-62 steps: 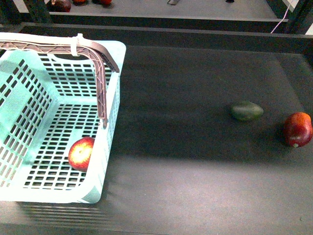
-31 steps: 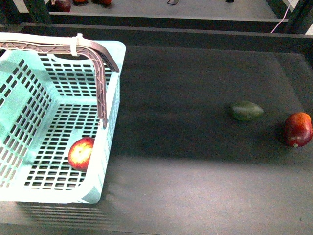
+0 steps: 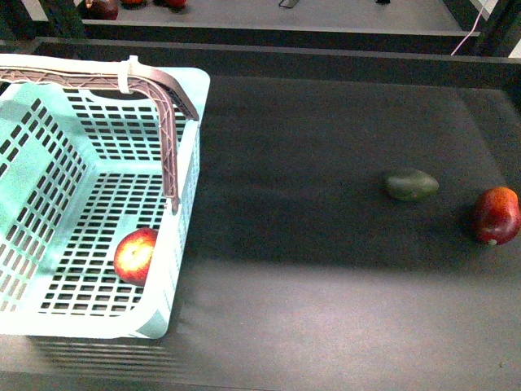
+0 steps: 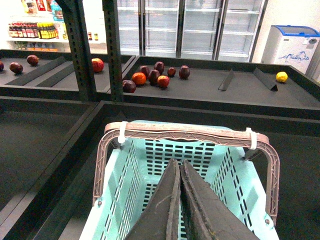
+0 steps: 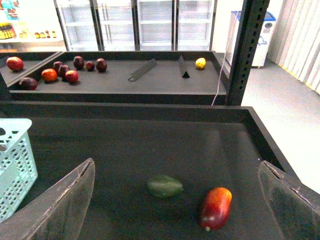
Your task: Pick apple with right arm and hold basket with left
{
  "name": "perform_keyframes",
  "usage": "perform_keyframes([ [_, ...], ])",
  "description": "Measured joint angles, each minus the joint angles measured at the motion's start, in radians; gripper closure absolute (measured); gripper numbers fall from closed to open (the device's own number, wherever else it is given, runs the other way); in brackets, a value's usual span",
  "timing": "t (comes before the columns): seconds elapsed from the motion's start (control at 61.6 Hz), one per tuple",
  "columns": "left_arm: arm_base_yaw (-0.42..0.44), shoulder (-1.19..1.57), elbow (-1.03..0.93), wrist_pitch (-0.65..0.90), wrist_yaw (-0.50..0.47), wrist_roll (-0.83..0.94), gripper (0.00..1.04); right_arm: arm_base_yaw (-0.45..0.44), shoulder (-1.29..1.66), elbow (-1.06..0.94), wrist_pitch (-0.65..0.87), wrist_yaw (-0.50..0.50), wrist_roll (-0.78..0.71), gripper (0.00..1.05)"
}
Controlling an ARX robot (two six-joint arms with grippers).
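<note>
Apple (image 3: pixel 135 255) lies on the basket (image 3: pixel 184 204) floor, lower left of the front view, so we judge it not yet picked. Our left gripper (image 4: pixel 179 167) hangs clenched over the basket, holding nothing; the right gripper (image 5: pixel 175 200) is spread wide. We count one apple, one basket, one green fruit (image 3: pixel 411 185), one maroon fruit (image 3: pixel 496 215).

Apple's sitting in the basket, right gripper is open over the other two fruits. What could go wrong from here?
1. Wrong pick: the right gripper is open above the green fruit and the elongated red fruit, while the apple lies in the basket.
2. Reaching in, the right arm may snag the handles arching over the apple's side.
3. The left gripper is shut on nothing above the basket, so it could slide.
</note>
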Motion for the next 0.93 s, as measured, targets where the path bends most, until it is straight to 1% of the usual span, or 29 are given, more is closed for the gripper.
perform_keyframes([
  [0.503,0.0,0.0,0.0,0.0,0.0,0.0,1.01,0.0,0.0,0.0,0.0,0.0,0.0,0.09],
  [0.601,0.0,0.0,0.0,0.0,0.0,0.0,0.85,0.0,0.0,0.0,0.0,0.0,0.0,0.09],
  [0.666,0.0,0.0,0.0,0.0,0.0,0.0,0.71,0.0,0.0,0.0,0.0,0.0,0.0,0.09],
  [0.682,0.0,0.0,0.0,0.0,0.0,0.0,0.69,0.0,0.0,0.0,0.0,0.0,0.0,0.09],
  [0.812,0.0,0.0,0.0,0.0,0.0,0.0,0.42,0.0,0.0,0.0,0.0,0.0,0.0,0.09],
  [0.828,0.0,0.0,0.0,0.0,0.0,0.0,0.4,0.0,0.0,0.0,0.0,0.0,0.0,0.09],
  [0.893,0.0,0.0,0.0,0.0,0.0,0.0,0.26,0.0,0.0,0.0,0.0,0.0,0.0,0.09],
  [0.926,0.0,0.0,0.0,0.0,0.0,0.0,0.17,0.0,0.0,0.0,0.0,0.0,0.0,0.09],
])
